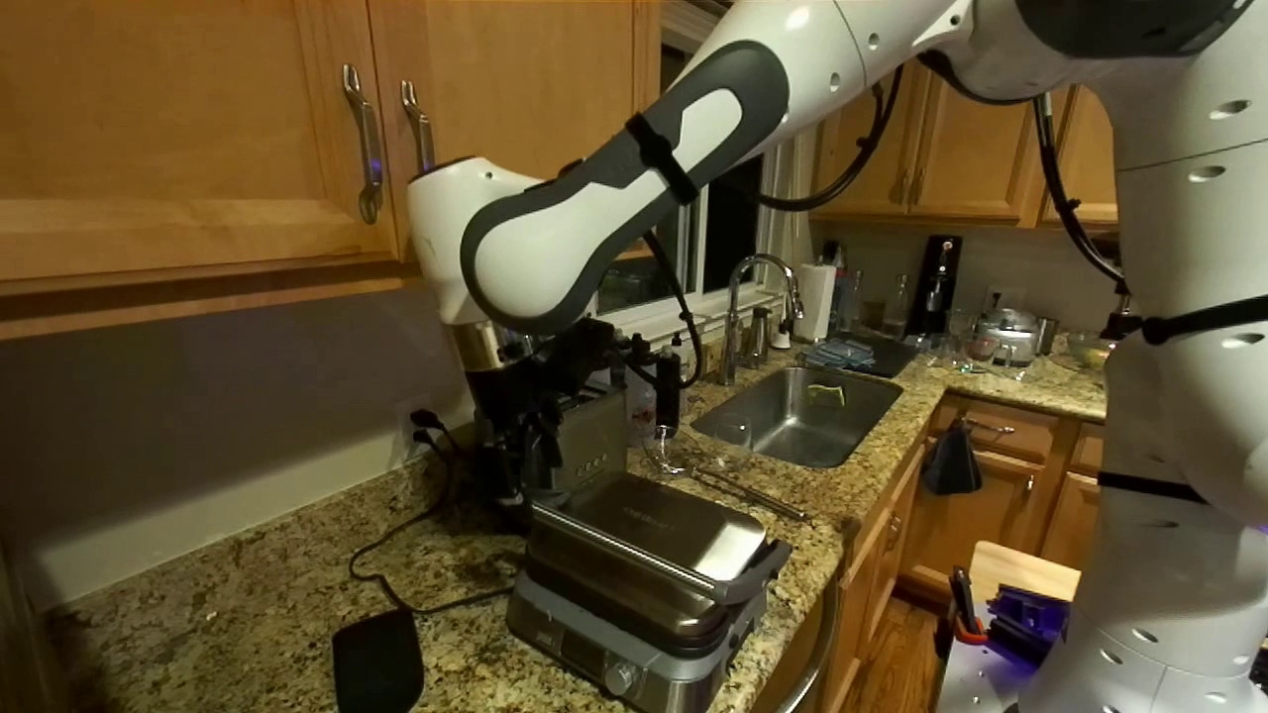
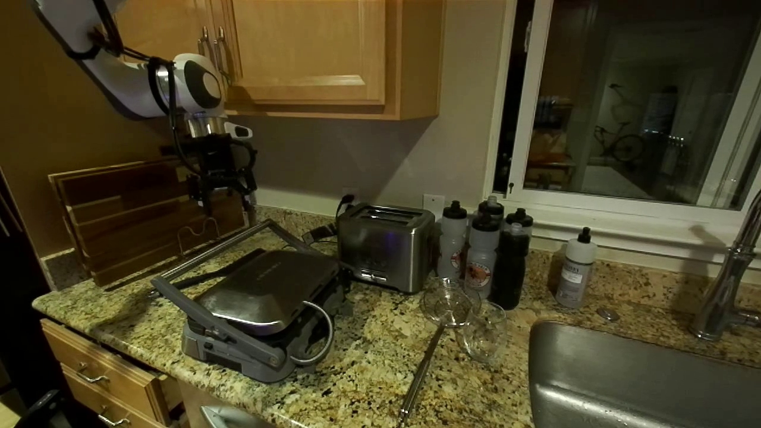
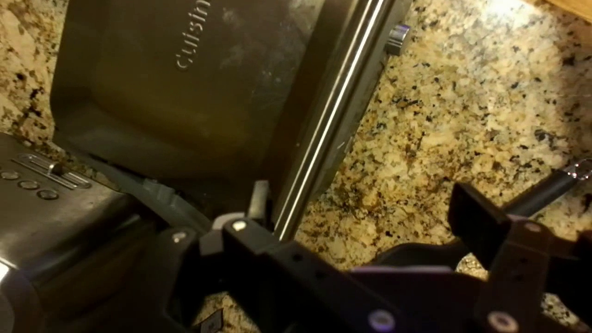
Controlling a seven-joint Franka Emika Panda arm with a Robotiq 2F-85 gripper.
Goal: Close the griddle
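Note:
The griddle (image 1: 654, 525) stands on the granite counter and shows in both exterior views (image 2: 267, 291). Its steel lid lies flat over the base, and the ribbed plates are hidden. The lid's handle bar (image 2: 208, 252) runs along the front. In the wrist view the lid (image 3: 194, 101) fills the upper left, with the bar (image 3: 333, 106) beside it. My gripper (image 3: 368, 210) is open and empty. The bar's lower end appears just beside its left finger; contact cannot be told. In both exterior views the gripper (image 1: 527, 490) (image 2: 221, 202) is near the handle's wall-side end.
The silver toaster (image 2: 386, 244) stands against the griddle's back corner. Bottles (image 2: 484, 249) and clear glasses (image 2: 484, 333) stand beyond it, then the sink (image 1: 807, 426). A wooden board (image 2: 142, 226) leans at the wall. A black pad (image 1: 376, 663) and cord lie in front.

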